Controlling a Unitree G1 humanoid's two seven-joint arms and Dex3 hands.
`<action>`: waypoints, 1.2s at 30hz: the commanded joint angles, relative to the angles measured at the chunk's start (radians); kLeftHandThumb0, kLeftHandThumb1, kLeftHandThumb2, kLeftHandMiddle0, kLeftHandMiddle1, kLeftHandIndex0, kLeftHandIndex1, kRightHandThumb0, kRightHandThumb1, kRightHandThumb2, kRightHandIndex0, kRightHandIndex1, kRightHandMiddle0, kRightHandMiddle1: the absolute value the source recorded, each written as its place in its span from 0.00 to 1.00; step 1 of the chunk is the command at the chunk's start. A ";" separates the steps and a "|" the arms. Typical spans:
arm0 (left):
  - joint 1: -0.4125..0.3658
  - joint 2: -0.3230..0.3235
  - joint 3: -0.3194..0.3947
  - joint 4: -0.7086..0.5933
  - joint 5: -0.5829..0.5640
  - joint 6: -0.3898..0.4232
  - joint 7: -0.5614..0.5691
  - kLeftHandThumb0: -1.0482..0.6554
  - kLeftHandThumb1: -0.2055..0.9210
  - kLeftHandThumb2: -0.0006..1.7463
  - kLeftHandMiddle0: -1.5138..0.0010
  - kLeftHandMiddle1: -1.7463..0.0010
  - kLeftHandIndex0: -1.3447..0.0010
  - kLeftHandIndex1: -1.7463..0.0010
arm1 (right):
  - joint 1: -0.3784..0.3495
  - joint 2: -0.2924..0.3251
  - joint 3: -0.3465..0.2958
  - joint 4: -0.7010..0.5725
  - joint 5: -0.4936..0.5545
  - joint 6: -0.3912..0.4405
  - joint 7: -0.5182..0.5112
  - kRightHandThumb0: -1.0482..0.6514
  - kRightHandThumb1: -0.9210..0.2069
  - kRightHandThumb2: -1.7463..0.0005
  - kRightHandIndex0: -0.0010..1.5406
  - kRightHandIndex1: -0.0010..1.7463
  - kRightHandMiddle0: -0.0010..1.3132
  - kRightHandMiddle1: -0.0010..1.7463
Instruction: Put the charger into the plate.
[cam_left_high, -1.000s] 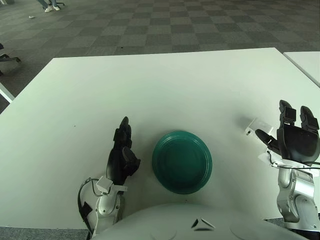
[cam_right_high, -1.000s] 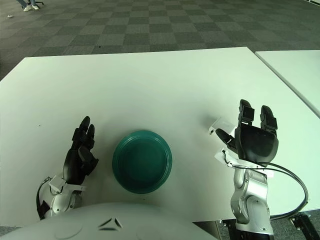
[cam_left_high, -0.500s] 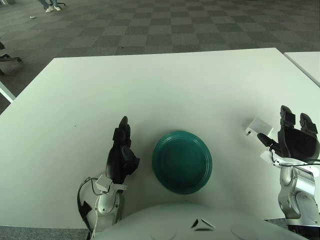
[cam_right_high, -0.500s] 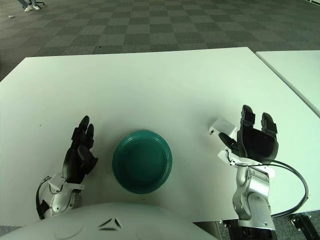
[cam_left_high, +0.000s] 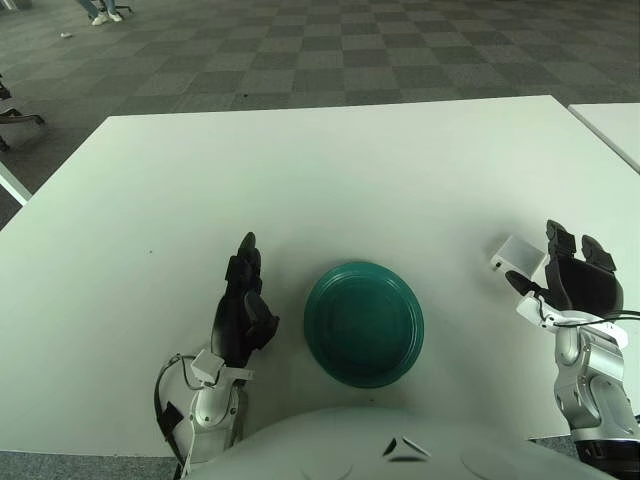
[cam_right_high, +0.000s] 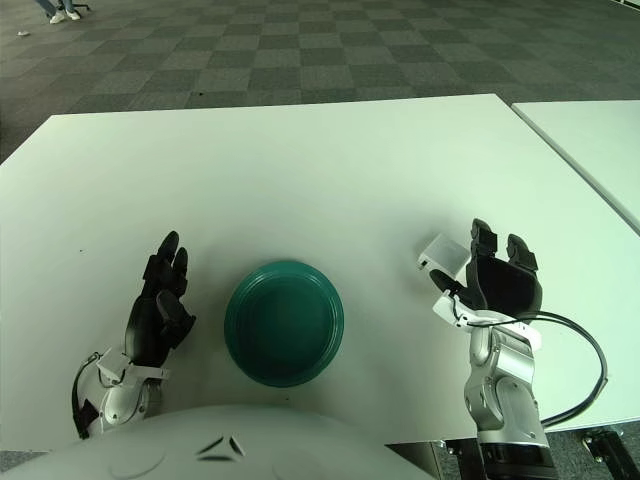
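A small white charger (cam_left_high: 517, 252) lies on the white table (cam_left_high: 330, 170) at the right, also in the right eye view (cam_right_high: 444, 252). A dark green plate (cam_left_high: 364, 322) sits near the front middle and holds nothing. My right hand (cam_left_high: 572, 279) is open, fingers spread upward, just right of the charger and close to it, holding nothing. My left hand (cam_left_high: 243, 305) rests open on the table just left of the plate.
A second white table (cam_right_high: 590, 140) stands to the right across a narrow gap. A black cable (cam_right_high: 580, 350) loops beside my right forearm. Checkered carpet lies beyond the far table edge.
My right hand has lowered and moved slightly left, closer to the charger. The charger, the plate and my left hand have not moved.
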 joint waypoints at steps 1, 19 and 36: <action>-0.004 0.026 0.025 0.086 -0.013 0.036 -0.009 0.00 1.00 0.59 1.00 1.00 1.00 0.84 | -0.023 -0.022 0.011 0.021 0.029 -0.006 0.008 0.04 0.00 0.64 0.08 0.00 0.00 0.16; -0.002 0.025 0.019 0.077 -0.023 0.039 -0.027 0.01 1.00 0.59 1.00 1.00 1.00 0.85 | -0.090 -0.067 0.083 0.101 0.066 0.011 0.050 0.06 0.00 0.64 0.13 0.02 0.00 0.22; 0.010 0.020 0.024 0.045 -0.028 0.056 -0.016 0.00 1.00 0.61 0.99 1.00 1.00 0.83 | -0.130 -0.065 0.082 0.169 0.154 -0.022 -0.025 0.36 0.14 0.59 0.34 0.63 0.24 0.94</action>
